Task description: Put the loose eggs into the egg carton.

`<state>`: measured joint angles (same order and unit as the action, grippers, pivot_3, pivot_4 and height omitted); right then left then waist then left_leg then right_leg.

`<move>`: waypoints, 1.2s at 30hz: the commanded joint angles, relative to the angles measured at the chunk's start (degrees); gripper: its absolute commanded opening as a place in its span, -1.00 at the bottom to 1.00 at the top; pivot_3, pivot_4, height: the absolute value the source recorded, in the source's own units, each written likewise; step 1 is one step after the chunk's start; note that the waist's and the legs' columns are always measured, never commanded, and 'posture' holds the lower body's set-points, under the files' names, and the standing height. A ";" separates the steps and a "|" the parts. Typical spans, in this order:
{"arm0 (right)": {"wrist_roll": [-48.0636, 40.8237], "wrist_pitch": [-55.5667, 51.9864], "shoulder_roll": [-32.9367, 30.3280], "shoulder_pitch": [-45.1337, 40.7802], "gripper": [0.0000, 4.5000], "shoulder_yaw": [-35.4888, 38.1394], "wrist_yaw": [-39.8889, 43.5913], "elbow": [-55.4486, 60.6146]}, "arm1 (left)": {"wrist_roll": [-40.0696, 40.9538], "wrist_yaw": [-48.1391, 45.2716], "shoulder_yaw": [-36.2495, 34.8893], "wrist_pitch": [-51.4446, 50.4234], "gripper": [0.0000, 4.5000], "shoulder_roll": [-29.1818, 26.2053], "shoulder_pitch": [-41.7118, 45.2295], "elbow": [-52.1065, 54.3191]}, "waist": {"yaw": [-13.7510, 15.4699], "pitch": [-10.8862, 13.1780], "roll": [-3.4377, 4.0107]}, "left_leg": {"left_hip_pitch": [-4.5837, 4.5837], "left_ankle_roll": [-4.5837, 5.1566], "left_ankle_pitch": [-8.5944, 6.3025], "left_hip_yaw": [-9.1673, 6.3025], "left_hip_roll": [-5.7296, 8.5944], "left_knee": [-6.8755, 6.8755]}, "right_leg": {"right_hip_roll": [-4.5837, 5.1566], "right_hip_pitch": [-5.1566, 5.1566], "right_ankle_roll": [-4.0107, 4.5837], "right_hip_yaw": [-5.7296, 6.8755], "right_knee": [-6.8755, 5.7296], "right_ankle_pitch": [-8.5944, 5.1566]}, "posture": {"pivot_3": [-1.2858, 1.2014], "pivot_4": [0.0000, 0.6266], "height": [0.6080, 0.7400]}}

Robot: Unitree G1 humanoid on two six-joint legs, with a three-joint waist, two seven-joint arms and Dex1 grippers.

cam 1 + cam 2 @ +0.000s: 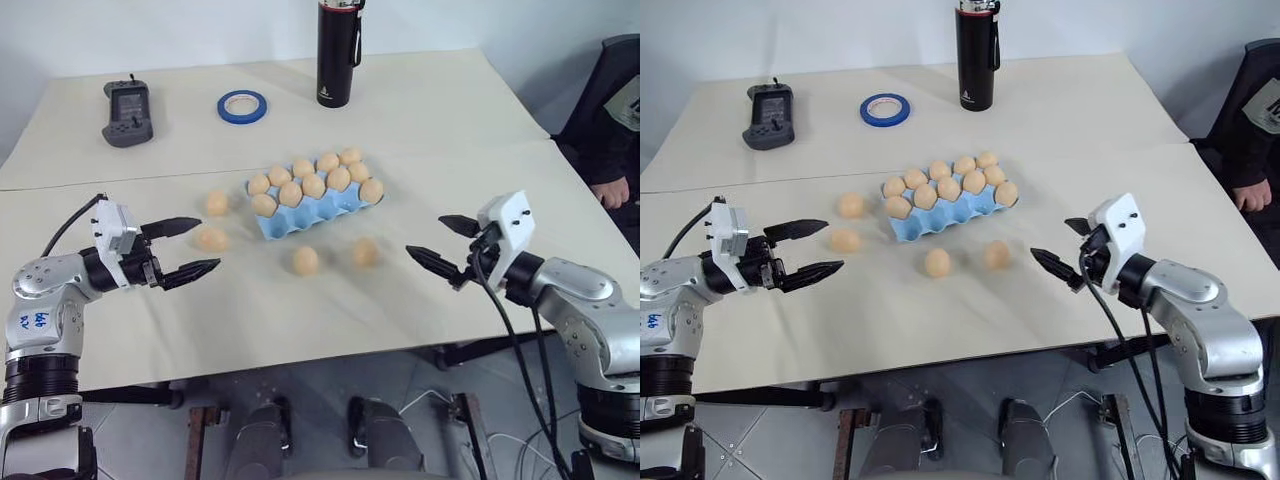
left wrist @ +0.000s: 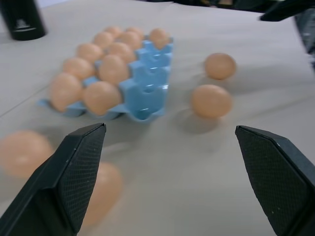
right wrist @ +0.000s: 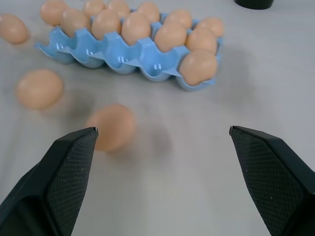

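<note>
The light blue egg carton (image 1: pixel 312 222) lies mid-table with several eggs in its far pockets; the pockets of its near row stand empty except for an egg at the right end. Several loose eggs rest on the cloth: two to the carton's left (image 1: pixel 217 203) (image 1: pixel 211 239) and two in front of it (image 1: pixel 305 261) (image 1: pixel 365 252). My left gripper (image 1: pixel 208 245) hovers open at the left, pointing toward the nearer left egg, with nothing between its fingers (image 2: pixel 78 172). My right gripper (image 1: pixel 424 235) hovers open at the right, pointing at the front eggs, also empty. In the right wrist view one loose egg (image 3: pixel 110 127) lies just ahead of the fingers (image 3: pixel 69 167).
At the back stand a black bottle (image 1: pixel 338 55), a blue tape ring (image 1: pixel 242 106) and a dark handheld device (image 1: pixel 127 112). A person's hand (image 1: pixel 610 190) shows at the right edge. The table's front edge (image 1: pixel 300 362) runs just below both grippers.
</note>
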<state>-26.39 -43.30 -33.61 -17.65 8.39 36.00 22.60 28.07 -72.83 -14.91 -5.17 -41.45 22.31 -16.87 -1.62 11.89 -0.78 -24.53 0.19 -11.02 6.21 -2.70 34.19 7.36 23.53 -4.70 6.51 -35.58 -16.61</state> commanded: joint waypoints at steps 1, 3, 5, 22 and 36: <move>1.42 0.24 2.41 -2.79 1.00 -3.84 -2.68 -0.60 | 2.25 -4.36 -1.08 3.15 0.99 0.35 -0.19 -0.65 | 0.01 0.00 0.00 | 0.00 -0.01 0.01 0.01 -0.02 0.00 | -0.02 0.03 0.02 -0.01 -0.01 0.00 | 0.03 -0.52 1.00; 2.51 0.90 3.37 -3.90 1.00 -5.78 -2.95 -2.30 | 2.35 -5.62 -1.29 3.99 0.99 0.47 -0.65 -0.86 | 0.06 0.00 0.00 | -0.01 -0.01 0.01 0.04 -0.05 0.00 | -0.06 0.06 0.04 -0.04 -0.01 0.01 | 0.03 -0.52 1.00; 4.23 2.48 5.14 -5.72 1.00 -7.81 -3.82 -5.62 | 2.38 -6.32 -1.64 4.69 0.99 0.34 -1.76 -0.67 | 0.02 -0.01 -0.02 | -0.02 0.00 0.01 0.07 -0.03 0.00 | -0.06 0.07 0.04 -0.06 0.01 0.01 | 0.03 -0.52 1.00; 11.87 10.79 11.42 -11.76 0.59 -16.28 -2.06 -22.54 | 4.53 -1.13 -6.18 4.16 1.00 0.87 -10.18 7.44 | -0.01 -0.02 -0.04 | -0.03 0.03 -0.02 0.30 -0.07 0.03 | -0.03 0.17 -0.01 -0.27 -0.03 0.08 | 0.03 -0.52 1.00; 12.31 13.91 13.56 -26.81 -0.19 -13.89 -0.90 -31.35 | 5.75 2.69 -6.95 4.08 1.00 1.58 -11.12 9.60 | -0.49 -0.05 -0.08 | -0.02 0.00 -0.02 0.52 -0.20 0.05 | -0.16 0.30 0.04 -0.46 -0.03 0.25 | 0.03 -0.52 1.00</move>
<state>-14.50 -32.02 -21.15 -43.54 -5.79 34.39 -5.46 32.32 -70.69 -20.43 -1.22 -39.81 11.35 -9.27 -2.11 11.85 -0.87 -24.52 0.18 -11.05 6.73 -2.95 34.24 7.15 23.81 -4.64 6.06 -35.59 -16.36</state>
